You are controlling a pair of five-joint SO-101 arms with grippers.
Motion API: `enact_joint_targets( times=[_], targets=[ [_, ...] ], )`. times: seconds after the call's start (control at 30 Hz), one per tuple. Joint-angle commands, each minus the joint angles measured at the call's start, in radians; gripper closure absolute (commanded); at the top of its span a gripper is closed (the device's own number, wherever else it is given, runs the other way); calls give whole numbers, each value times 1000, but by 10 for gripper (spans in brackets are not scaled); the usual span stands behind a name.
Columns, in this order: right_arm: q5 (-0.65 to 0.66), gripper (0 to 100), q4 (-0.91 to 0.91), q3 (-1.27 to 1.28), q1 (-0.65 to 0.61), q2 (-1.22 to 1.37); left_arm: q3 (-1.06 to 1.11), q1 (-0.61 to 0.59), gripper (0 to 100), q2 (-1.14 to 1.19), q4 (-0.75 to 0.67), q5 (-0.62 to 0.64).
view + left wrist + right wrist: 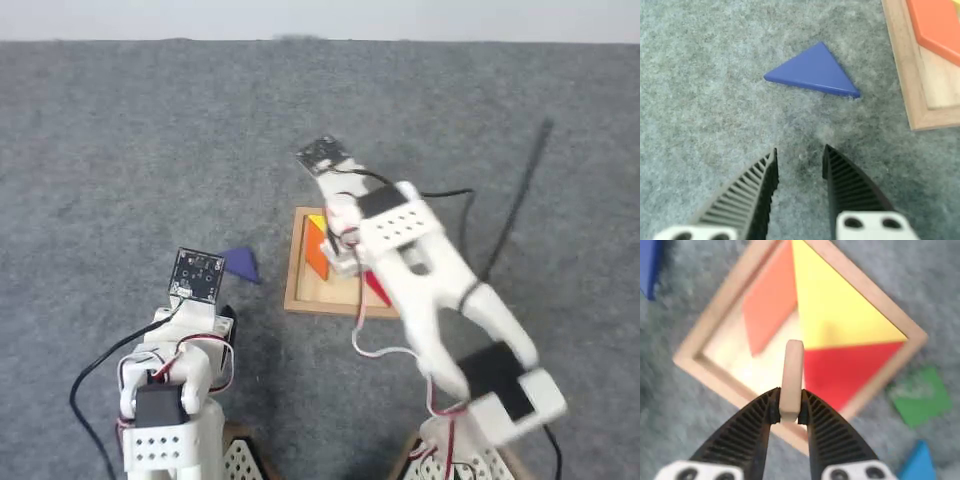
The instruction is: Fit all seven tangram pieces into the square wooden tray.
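tangram piece (791, 380), pale, stood on edge, pinched in narrow jaws of right gripper (789, 407), over bare floor of square wooden tray (685, 359). left gripper (800, 160) parted, holding nothing, near blue triangle (815, 70) on grey carpet (700, 100). beside tray: green square (920, 395), light blue piece (917, 462). inside tray: orange parallelogram (770, 302), yellow triangle (835, 305), red triangle (845, 372), edges touching.

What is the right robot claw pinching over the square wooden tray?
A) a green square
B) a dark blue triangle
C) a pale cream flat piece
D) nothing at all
C: the right gripper is shut on a pale cream flat piece, held on edge above the square wooden tray, while the green square and the dark blue triangle lie outside the tray.
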Motion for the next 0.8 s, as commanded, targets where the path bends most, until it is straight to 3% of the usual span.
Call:
enact_joint_targets(
  times=[0.0, 0.37, 0.77],
  targets=[
    [-109, 990, -18, -135, -44, 96, -15, -6, 859, -20, 5, 9],
    [-269, 985, -13, -293, -56, 317, -15, -6, 859, -20, 5, 9],
    [-80, 796, 87, -353, -51, 317, -15, -6, 859, -20, 5, 9]
  ],
)
